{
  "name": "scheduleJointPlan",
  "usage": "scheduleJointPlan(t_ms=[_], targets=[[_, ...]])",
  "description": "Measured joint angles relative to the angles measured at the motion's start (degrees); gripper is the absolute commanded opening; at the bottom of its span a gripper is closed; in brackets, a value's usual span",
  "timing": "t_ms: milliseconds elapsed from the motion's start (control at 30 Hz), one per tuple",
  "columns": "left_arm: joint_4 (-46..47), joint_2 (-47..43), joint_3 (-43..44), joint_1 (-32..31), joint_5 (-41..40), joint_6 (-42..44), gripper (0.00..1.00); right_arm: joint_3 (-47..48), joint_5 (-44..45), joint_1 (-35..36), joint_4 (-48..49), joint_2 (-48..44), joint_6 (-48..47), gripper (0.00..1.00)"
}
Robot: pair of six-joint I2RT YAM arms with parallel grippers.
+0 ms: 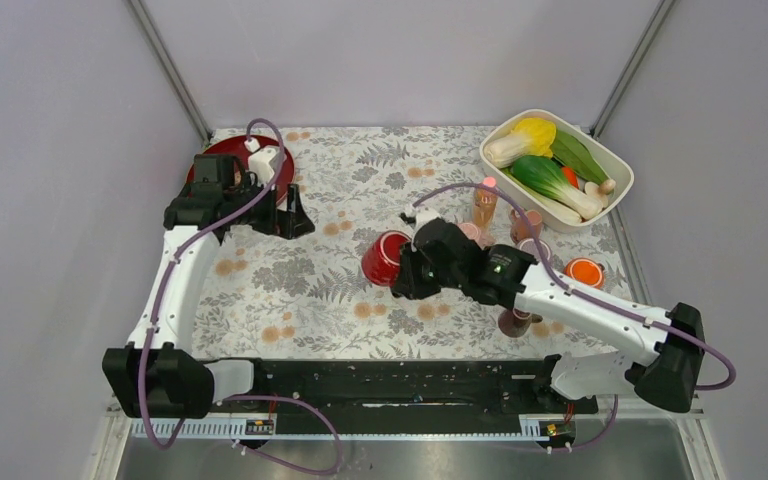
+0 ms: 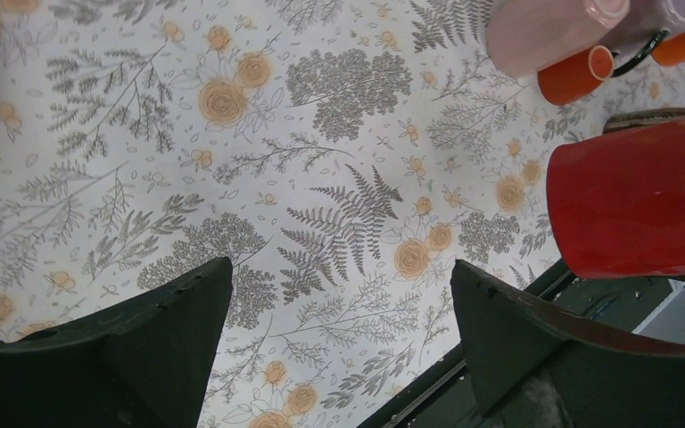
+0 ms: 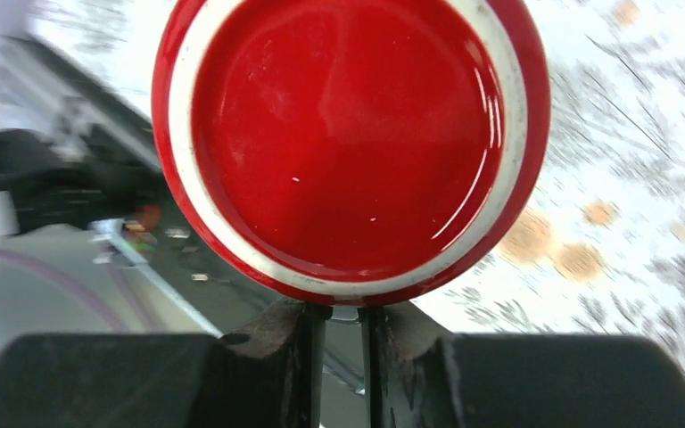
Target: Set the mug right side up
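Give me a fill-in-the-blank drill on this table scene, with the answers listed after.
1. The right hand is shut on a mug coloured ___.
2. The left hand is ___, holding nothing.
3. The white tub at the far right of the table holds ___.
Missing words: red; open; vegetables.

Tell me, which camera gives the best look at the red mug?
The right wrist view: the red mug fills the frame, its round end and pale ring facing the camera. The left wrist view catches only part of its side at the right edge. The top view shows it small, with the right arm covering one end.
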Motion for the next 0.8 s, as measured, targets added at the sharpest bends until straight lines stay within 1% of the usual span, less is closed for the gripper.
scheduleJointPlan(t_ms=[133, 167, 233, 267, 333, 400, 433, 500, 533, 567, 633, 700, 733, 800], targets=[[-5.09, -0.85, 7.28, -1.42, 1.18, 7.1, 0.94, 9.16, -7.61, -1.57, 1.22, 0.66, -0.35, 0.0], [-6.03, -1.42, 9.49, -1.7, 1.42, 10.14, 0.94, 10.99, -9.79, -2.4, 1.9, 1.14, -0.22, 0.0], [-7.48, -3.28, 13.57, -1.88, 1.86, 15.39, 0.91, 13.46, -14.16, -4.39, 4.37, 1.95, 0.44, 0.0], [-8.04, -4.07, 15.45, -1.88, 2.01, 16.48, 0.89, 14.01, -15.56, -5.2, 5.46, 2.16, 0.83, 0.0], [-9.55, -4.63, 21.53, -1.9, 2.71, 14.8, 0.85, 14.8, -17.62, -6.56, 8.11, 2.47, 1.29, 0.0], [-9.38, -3.65, 28.74, -1.53, 5.73, 7.82, 0.85, 15.23, -18.62, -7.32, 10.67, 2.49, 1.38, 0.0], [-8.61, -3.43, 30.25, -1.33, 7.19, 4.7, 0.85, 15.43, -19.02, -7.52, 11.45, 2.49, 1.38, 0.0], [-4.26, -4.24, 30.03, -0.81, 12.13, -7.19, 0.89, 16.17, -19.54, -7.89, 12.94, 2.47, 1.36, 0.0], [-1.4, -4.98, 28.5, -0.66, 14.05, -12.59, 0.9, 16.46, -19.58, -8.02, 13.77, 2.32, 1.29, 0.0], [4.15, -6.43, 24.92, -0.55, 16.46, -20.5, 0.91, 16.74, -19.56, -8.15, 14.69, 2.03, 1.25, 0.0], [13.18, -8.63, 18.69, -0.55, 19.78, -33.46, 0.91, 17.44, -19.58, -8.5, 16.11, 1.07, 1.07, 0.0], [21.0, -9.86, 14.1, -0.57, 22.05, -44.17, 0.92, 18.82, -19.69, -8.7, 16.57, 0.28, 0.81, 0.0], [23.96, -10.16, 12.59, -0.57, 22.86, -48.41, 0.93, 19.63, -20.0, -8.74, 16.85, -0.07, 0.68, 0.0], [28.2, -10.38, 11.19, -0.9, 23.71, -54.16, 0.94, 21.31, -20.61, -8.81, 17.44, -0.66, 0.28, 0.0]])
